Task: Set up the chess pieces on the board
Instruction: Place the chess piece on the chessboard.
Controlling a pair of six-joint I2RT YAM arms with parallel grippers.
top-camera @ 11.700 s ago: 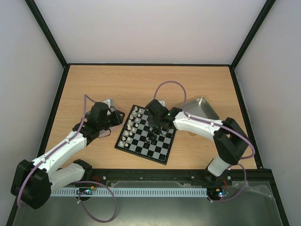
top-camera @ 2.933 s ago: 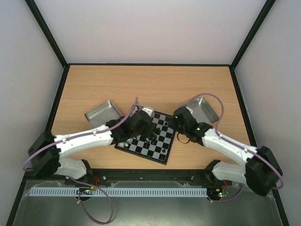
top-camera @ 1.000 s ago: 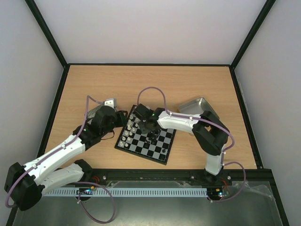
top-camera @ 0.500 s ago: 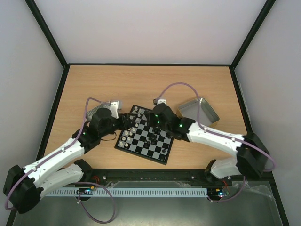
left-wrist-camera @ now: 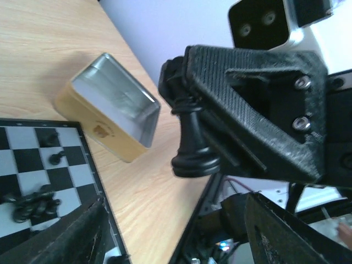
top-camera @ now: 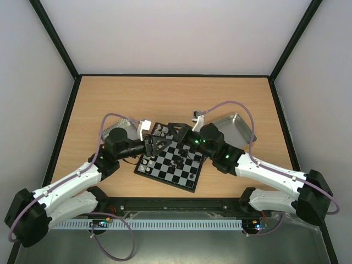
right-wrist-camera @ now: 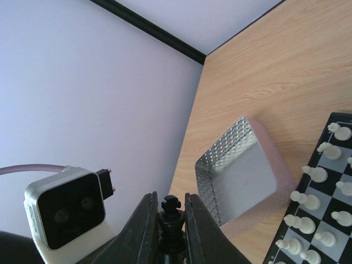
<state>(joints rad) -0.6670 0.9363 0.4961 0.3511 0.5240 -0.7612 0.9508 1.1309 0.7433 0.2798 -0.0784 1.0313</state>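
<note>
The board (top-camera: 179, 170) lies at the table's middle. White pieces (top-camera: 147, 160) stand along its left edge, also in the right wrist view (right-wrist-camera: 324, 220). A clump of black pieces (top-camera: 177, 159) lies near its centre, also in the left wrist view (left-wrist-camera: 34, 201). My right gripper (top-camera: 174, 132) hangs above the board's far-left corner, shut on an upright black king (right-wrist-camera: 172, 215). My left gripper (top-camera: 160, 144) faces it, open and empty; its fingers (left-wrist-camera: 280, 231) stand wide apart below the king (left-wrist-camera: 192, 140).
A metal tray (top-camera: 235, 124) lies right of the board, also in the left wrist view (left-wrist-camera: 113, 110). A second mesh-walled tray (right-wrist-camera: 242, 168) lies left of the board, mostly hidden under my left arm (top-camera: 122, 124). Black frame rails edge the table.
Both grippers have come together above the board's far-left corner and now face each other. The right gripper holds the black king; the left gripper's fingers are spread beside it.
</note>
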